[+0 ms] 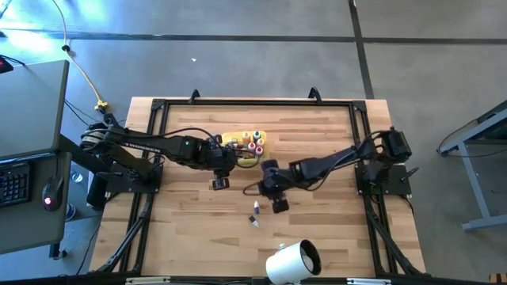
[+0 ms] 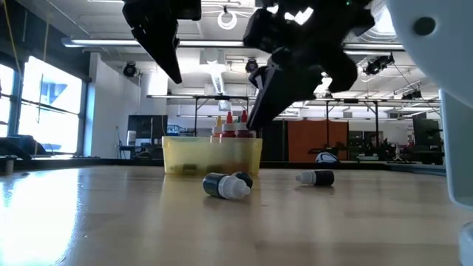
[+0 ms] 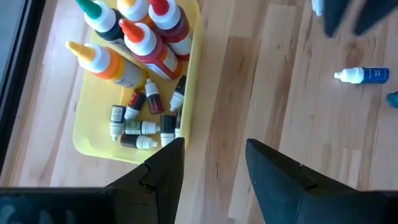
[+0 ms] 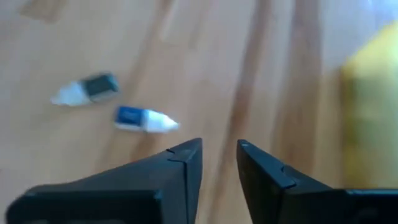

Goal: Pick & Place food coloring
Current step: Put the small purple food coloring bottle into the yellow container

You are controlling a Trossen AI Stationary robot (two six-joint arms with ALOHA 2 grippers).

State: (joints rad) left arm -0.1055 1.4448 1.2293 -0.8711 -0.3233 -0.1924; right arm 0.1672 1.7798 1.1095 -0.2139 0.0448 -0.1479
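Hovering above the wooden table (image 1: 190,229), the right gripper (image 4: 217,163) is moving with its fingers slightly apart, holding nothing. Two small bottles (image 4: 118,102) are lying loose just ahead of it, in front of the yellow tray (image 3: 93,134) already holding others. It probably needs to descend over one. The left gripper (image 3: 211,165) is hanging open and empty beside the tray.
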